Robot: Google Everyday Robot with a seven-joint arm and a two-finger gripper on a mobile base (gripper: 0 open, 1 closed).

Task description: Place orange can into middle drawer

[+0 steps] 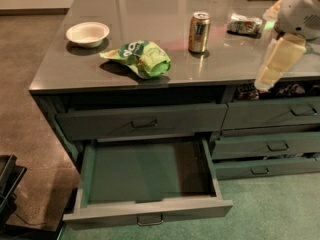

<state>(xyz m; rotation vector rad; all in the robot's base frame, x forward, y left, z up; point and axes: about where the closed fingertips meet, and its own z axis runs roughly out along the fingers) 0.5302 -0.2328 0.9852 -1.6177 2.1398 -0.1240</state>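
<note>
The orange can [199,32] stands upright on the grey counter [150,14], right of centre. The middle drawer [145,171] is pulled out below the counter's left half, and its green inside is bare. My gripper [276,61] hangs from the white arm at the right edge. It is above the counter's front edge, to the right of the can and nearer the camera, and apart from it. It holds nothing that I can see.
A green snack bag [141,57] lies left of the can and a white bowl [87,33] further left. A silvery foil packet [244,24] lies behind the gripper. The top drawer [142,121] is shut. Narrower drawers [270,145] are at the right. A dark object [7,184] sits on the floor at left.
</note>
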